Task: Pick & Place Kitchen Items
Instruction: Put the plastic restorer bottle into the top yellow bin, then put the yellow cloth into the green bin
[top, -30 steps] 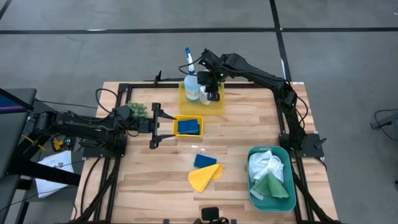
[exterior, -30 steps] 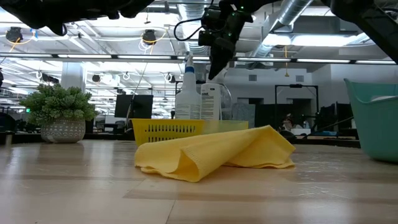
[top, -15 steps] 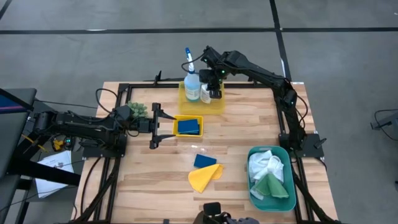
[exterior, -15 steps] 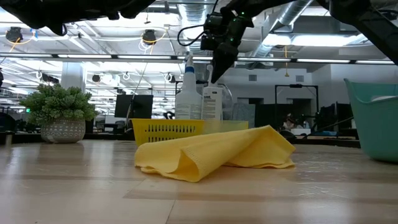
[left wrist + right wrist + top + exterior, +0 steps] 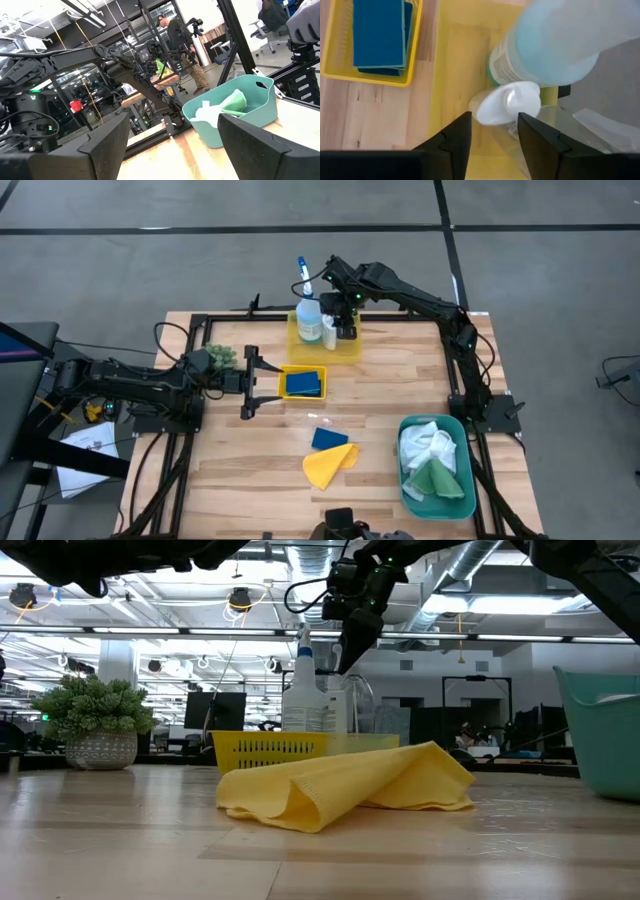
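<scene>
Right gripper (image 5: pixel 343 332) is hovering over the far tray (image 5: pixel 352 352), fingers parted and gripping nothing, straddling the white top of a bottle (image 5: pixel 509 102) standing upright directly below. Its long axis is running vertically, in line with the gripper's approach, so I judge closing on the bottle top is the coming move. The spray bottle (image 5: pixel 308 315) is standing just beside it in that same tray. Left gripper (image 5: pixel 248 381) is waiting wide open beside the near tray (image 5: pixel 285 393) holding sponges (image 5: pixel 303 383). The bin (image 5: pixel 460 502) is holding white and green cloths; a yellow cloth (image 5: pixel 327 466) and another sponge (image 5: pixel 327 438) are lying on the table.
</scene>
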### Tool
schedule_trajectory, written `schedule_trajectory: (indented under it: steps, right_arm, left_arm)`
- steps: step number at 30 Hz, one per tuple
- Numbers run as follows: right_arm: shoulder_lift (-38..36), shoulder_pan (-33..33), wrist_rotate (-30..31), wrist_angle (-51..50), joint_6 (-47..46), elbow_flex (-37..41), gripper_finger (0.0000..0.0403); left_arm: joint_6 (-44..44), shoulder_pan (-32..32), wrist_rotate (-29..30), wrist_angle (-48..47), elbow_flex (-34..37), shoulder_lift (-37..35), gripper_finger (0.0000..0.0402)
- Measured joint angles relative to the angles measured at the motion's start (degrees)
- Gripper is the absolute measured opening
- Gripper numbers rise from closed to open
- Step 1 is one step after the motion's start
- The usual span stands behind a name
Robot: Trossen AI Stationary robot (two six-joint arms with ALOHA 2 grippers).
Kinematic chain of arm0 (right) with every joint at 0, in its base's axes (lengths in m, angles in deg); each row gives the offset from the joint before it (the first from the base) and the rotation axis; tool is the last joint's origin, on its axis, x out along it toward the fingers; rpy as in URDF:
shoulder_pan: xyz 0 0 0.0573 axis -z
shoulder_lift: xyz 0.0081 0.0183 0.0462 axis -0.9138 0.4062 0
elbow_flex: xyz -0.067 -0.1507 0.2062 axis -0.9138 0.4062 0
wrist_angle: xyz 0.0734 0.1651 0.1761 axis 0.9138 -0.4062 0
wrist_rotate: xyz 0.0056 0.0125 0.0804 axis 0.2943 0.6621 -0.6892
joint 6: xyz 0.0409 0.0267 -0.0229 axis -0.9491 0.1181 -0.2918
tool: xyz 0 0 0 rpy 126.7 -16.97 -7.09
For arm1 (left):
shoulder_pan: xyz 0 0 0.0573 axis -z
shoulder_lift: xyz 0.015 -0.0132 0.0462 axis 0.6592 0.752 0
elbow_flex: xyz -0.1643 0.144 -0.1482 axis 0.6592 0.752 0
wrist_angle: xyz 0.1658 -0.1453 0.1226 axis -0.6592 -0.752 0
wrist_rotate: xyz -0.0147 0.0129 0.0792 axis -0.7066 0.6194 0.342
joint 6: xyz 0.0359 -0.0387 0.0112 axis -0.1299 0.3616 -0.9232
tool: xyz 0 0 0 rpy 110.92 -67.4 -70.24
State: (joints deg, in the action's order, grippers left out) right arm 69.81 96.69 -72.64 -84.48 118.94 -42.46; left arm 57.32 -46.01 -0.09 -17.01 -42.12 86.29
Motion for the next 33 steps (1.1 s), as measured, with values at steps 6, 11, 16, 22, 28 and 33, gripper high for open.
schedule_trajectory:
  steps: [6,11,16,22,28,33]
  right_arm:
    - [0.0,0.0,-0.1,0.1,-0.5,0.0,0.0152]
    - [0.0,-0.2,-0.2,0.0,-1.6,0.0,0.0153]
    - [0.0,-1.2,-1.3,0.0,-1.7,0.0,0.0154]
    - [-0.4,-2.6,-1.9,0.0,-1.4,-0.2,0.0145]
    - [-0.5,-2.7,-5.0,-0.9,-1.6,-3.5,0.0109]
    - [-0.5,-2.7,-6.0,-1.5,-3.8,-7.0,0.0055]
  left_arm:
    - [0.0,0.0,0.0,-0.1,0.0,0.0,0.0298]
    - [-0.1,0.0,0.0,-0.3,0.0,0.0,0.0298]
    - [-0.1,0.0,0.0,-0.3,0.0,0.0,0.0298]
    - [-0.2,0.0,0.0,-0.3,0.0,0.0,0.0298]
    - [-0.2,0.0,0.0,-0.3,0.0,0.0,0.0298]
    - [-0.2,0.0,0.0,-0.4,0.0,0.0,0.0298]
